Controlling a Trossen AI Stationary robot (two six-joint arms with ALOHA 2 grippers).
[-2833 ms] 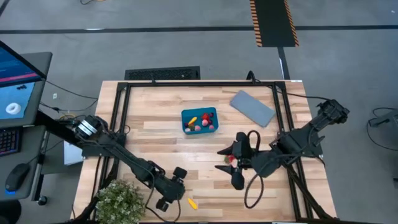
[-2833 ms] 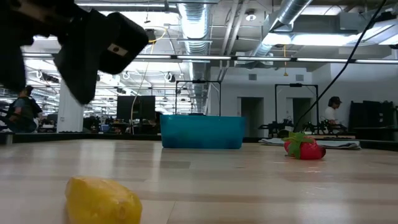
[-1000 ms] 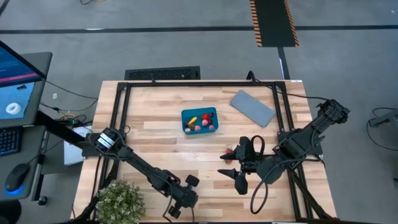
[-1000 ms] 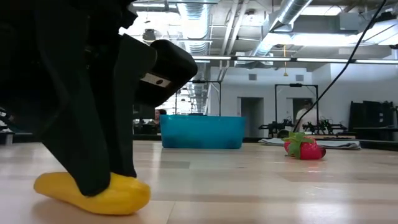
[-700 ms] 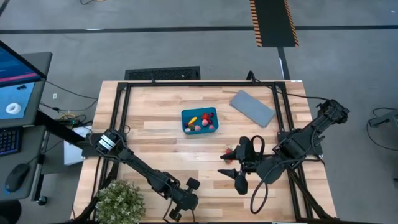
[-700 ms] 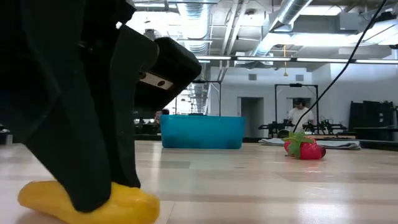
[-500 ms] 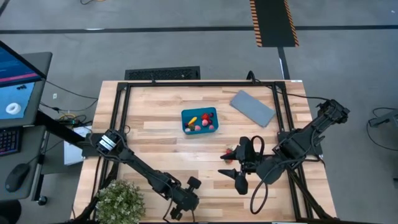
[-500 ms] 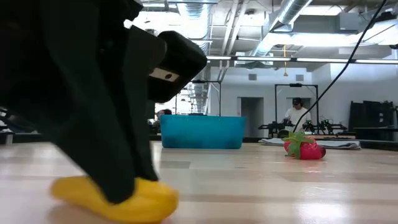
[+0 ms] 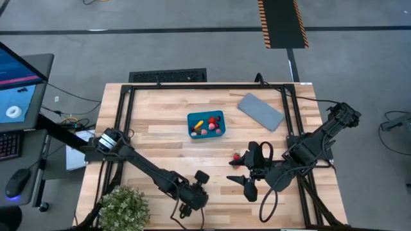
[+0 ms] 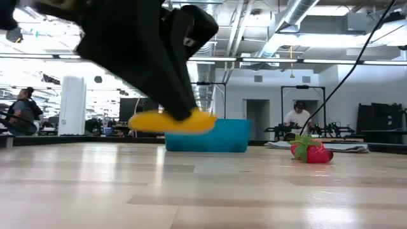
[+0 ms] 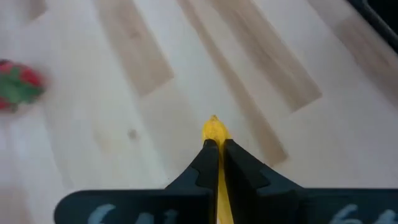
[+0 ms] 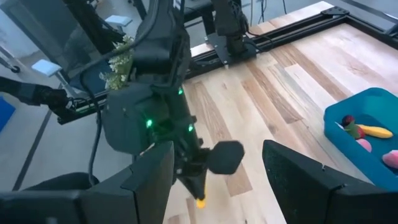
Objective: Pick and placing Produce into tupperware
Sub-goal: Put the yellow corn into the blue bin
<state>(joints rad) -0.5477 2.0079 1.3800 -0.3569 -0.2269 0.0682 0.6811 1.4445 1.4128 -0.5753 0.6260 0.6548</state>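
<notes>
Now that the yellow piece (image 10: 173, 121) has left the table (image 9: 160, 128), the high view puts the left gripper (image 9: 188, 208) at six o'clock from the tupperware (image 9: 206, 124); low view shows it lifted, left wrist view fingers (image 11: 205, 163) clenched on it. The right gripper (image 9: 243, 181) waits released beside a strawberry (image 9: 236, 156).

Tupperware (image 9: 206, 124) near the table (image 9: 160, 147) centre, several produce pieces inside it. Folded cloth to its right, toward the far edge. Strawberry (image 9: 236, 156) on the table between tupperware and right gripper (image 9: 247, 172). Left gripper (image 9: 184, 208) at the near edge, holding an elongated piece (image 10: 172, 121) clear of the table; plant (image 9: 122, 206) at the near left corner.
</notes>
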